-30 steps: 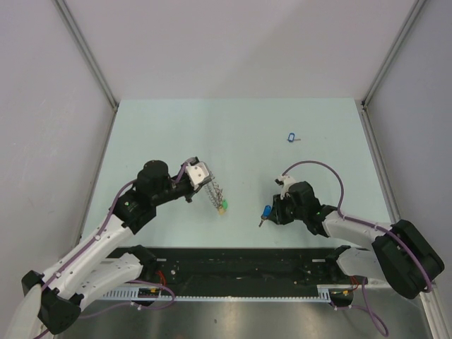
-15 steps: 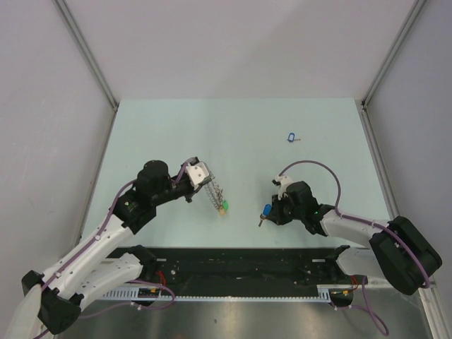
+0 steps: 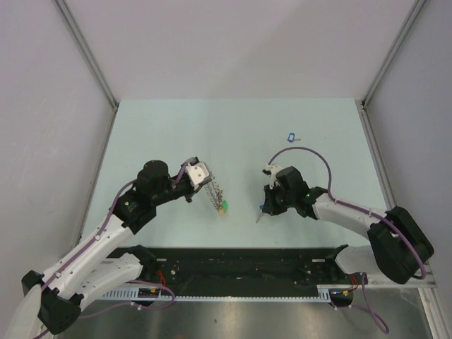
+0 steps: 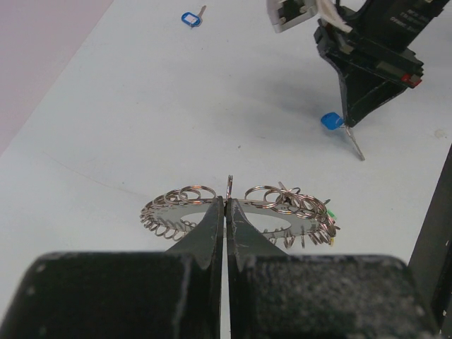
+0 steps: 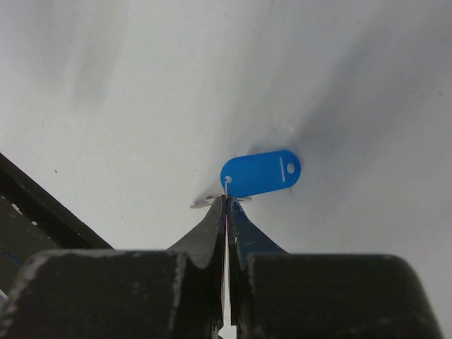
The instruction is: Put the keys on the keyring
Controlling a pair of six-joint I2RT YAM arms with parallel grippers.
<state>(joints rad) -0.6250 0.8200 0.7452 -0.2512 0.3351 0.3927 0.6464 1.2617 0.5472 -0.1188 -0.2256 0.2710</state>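
Observation:
My left gripper (image 3: 205, 182) is shut on the keyring (image 4: 240, 212), a flat silver ring fringed with small loops and a green tag (image 3: 223, 205), held edge-on above the table. It also shows in the left wrist view (image 4: 227, 201). My right gripper (image 3: 264, 209) is shut on a key with a blue tag (image 5: 260, 172), its silver blade (image 3: 258, 219) pointing down to the left. It also shows in the right wrist view (image 5: 227, 201). A second blue-tagged key (image 3: 291, 137) lies on the table at the back right, also in the left wrist view (image 4: 191, 18).
The pale green table (image 3: 240, 127) has grey walls at the back and sides. A black rail (image 3: 240, 265) runs along the near edge between the arm bases. About 40 pixels of open table lie between the keyring and the held key.
My right gripper has moved left and slightly back with the blue-tagged key, closer to the keyring. The left arm and keyring have not moved.

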